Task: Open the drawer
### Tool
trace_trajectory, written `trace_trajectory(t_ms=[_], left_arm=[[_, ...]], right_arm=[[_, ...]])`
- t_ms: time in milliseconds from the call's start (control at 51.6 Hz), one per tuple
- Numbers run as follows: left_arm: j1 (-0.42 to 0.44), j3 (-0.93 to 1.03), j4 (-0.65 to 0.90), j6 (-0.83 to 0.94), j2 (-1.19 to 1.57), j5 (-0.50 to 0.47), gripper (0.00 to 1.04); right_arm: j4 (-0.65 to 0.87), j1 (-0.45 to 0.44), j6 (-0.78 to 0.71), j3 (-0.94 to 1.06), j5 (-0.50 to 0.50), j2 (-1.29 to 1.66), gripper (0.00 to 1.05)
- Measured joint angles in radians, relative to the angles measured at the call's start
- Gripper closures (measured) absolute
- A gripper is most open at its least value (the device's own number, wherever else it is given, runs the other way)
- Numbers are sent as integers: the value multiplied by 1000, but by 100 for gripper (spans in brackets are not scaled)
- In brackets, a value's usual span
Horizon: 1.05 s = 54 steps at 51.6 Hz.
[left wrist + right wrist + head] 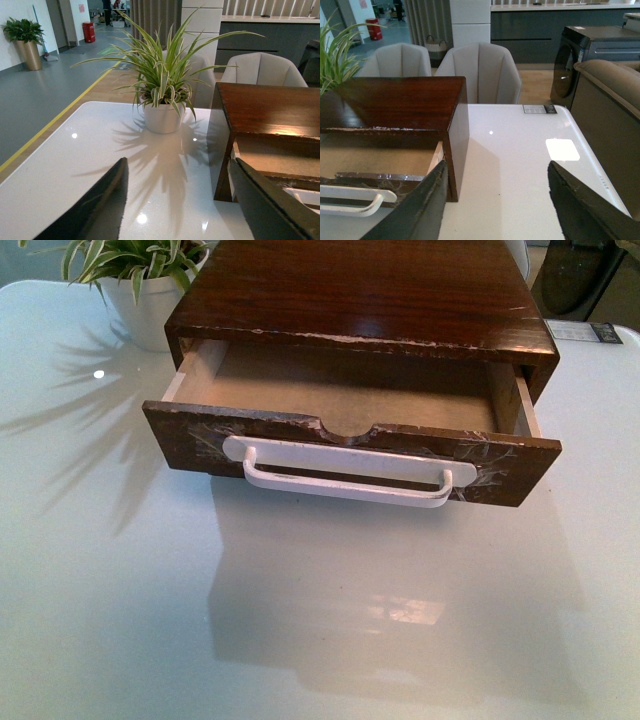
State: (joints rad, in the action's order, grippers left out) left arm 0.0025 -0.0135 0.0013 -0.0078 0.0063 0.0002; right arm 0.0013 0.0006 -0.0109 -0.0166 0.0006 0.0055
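Note:
The drawer point(210, 445) is dark-brown wood with a long white bar handle point(350, 475) and whitish scratches on its front. It stands pulled well out of the dark wooden cabinet point(360, 290), showing its pale inside point(350, 390) and a semicircular notch in the rim. Neither arm shows in the front view. My left gripper point(177, 200) is open over the white table, left of the cabinet point(265, 107). My right gripper point(497, 200) is open over the table, right of the cabinet point(395, 102), with the drawer point(380, 177) and its handle point(350, 202) beside one finger.
A spider plant in a white pot point(150, 300) stands on the glossy white table point(320, 620) at the cabinet's back left, also in the left wrist view as the plant point(162, 100). Chairs point(485, 70) stand beyond the far table edge. A small label point(540, 108) lies near the far edge.

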Motion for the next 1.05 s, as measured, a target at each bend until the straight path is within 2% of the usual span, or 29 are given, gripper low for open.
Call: trace_trajectory(t_ms=[116, 155, 1046], left_arm=[[0, 0, 0, 0, 0, 0, 7], [0, 0, 0, 3, 0, 0, 9], [0, 0, 0, 3, 0, 0, 8]], right_arm=[[0, 0, 0, 0, 0, 0, 16], [0, 0, 0, 0, 0, 0, 7], [0, 0, 1, 0, 0, 0, 9]])
